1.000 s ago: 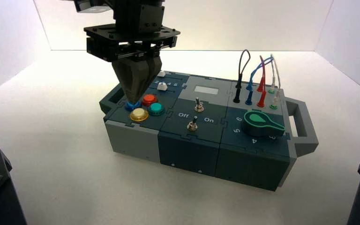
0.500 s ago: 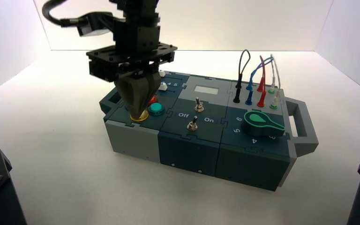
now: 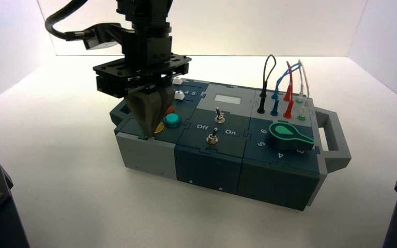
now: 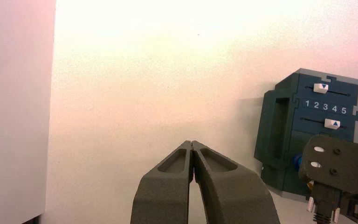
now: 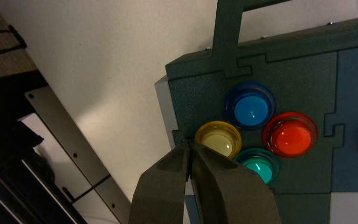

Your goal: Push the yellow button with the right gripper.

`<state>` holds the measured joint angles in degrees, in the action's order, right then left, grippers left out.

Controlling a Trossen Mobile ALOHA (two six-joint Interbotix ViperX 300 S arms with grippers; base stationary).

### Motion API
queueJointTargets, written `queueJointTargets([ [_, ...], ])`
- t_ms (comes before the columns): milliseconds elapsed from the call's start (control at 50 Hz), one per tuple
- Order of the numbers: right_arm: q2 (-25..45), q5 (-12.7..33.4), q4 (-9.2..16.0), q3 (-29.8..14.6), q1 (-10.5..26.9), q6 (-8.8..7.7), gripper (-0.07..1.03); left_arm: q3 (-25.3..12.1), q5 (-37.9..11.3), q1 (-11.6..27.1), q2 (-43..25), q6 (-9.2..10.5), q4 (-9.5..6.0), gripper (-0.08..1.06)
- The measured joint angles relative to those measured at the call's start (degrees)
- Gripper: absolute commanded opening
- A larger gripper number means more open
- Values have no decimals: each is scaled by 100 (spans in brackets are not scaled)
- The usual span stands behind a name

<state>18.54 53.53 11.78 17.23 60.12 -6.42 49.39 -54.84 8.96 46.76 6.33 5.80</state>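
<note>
The yellow button (image 5: 218, 138) sits at the front left corner of the box (image 3: 147, 152), beside the blue (image 5: 251, 107), red-orange (image 5: 290, 135) and teal (image 5: 256, 165) buttons. My right gripper (image 5: 189, 143) is shut, with nothing between its fingers. Its tips are low over the dark panel just beside the yellow button's rim, on the side of the box's front corner. From above, the right gripper (image 3: 147, 135) hides most of the yellow button (image 3: 159, 127). Whether the tips touch the panel does not show. My left gripper (image 4: 192, 143) is shut, off to the box's left over the white floor.
Two white sliders (image 4: 334, 123) with the lettering 1 2 3 4 5 lie behind the buttons. Two toggle switches (image 3: 218, 115), a green knob (image 3: 287, 133), plugged wires (image 3: 284, 88) and a side handle (image 3: 336, 139) lie further right. White walls enclose the floor.
The right gripper has come forward and down from over the blue button, passed over the yellow button, and now points just past it toward the box's front edge.
</note>
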Motion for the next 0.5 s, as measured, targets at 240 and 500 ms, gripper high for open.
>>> queueJointTargets([
  [240, -272, 18, -35, -88, -88, 0, -2, 9, 0, 9, -9, 0, -9, -3],
  [500, -123, 9, -114, -114, -79, 0, -2, 9, -26, 0, 0, -26, 0, -3],
])
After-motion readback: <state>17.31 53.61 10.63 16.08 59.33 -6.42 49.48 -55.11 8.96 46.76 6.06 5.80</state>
